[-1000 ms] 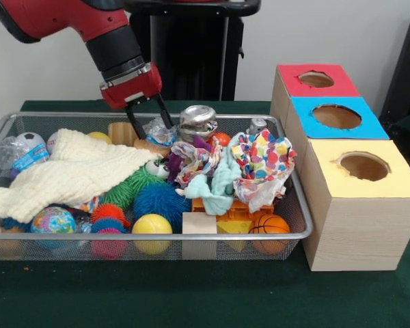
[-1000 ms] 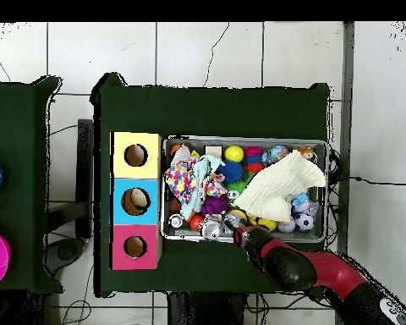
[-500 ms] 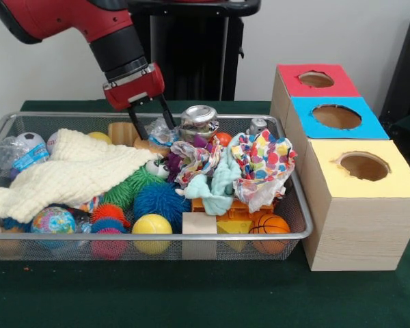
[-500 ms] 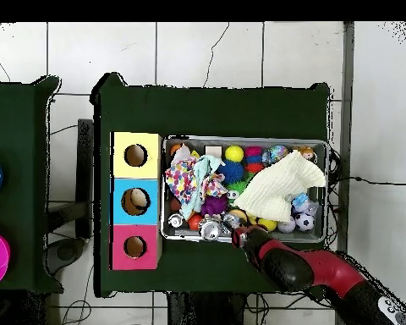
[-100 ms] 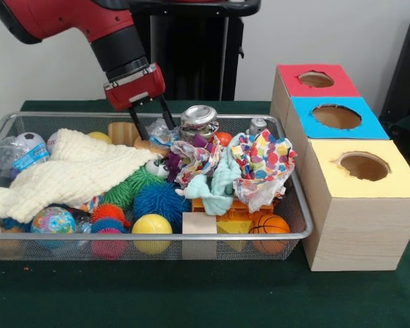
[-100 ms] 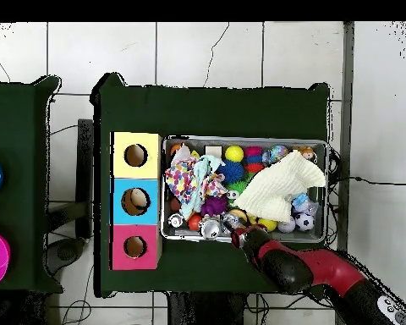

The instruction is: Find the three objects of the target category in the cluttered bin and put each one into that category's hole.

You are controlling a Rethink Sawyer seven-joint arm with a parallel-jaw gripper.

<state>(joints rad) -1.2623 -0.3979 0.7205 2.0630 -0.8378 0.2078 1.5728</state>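
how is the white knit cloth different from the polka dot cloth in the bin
The white knit cloth is plain cream and thick; the polka dot cloth is thin, with many-coloured spots. The white knit cloth lies spread wide over the toys at one end of the bin; the polka dot cloth is bunched into a heap at the end nearest the boxes. The white knit cloth covers more of the bin. Both lie on top of the clutter, untouched by the tool.

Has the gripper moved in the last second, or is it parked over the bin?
It's parked over the bin. In the front view the gripper has stayed in nearly the same place, judged against the bin's back rim. It's open and empty.
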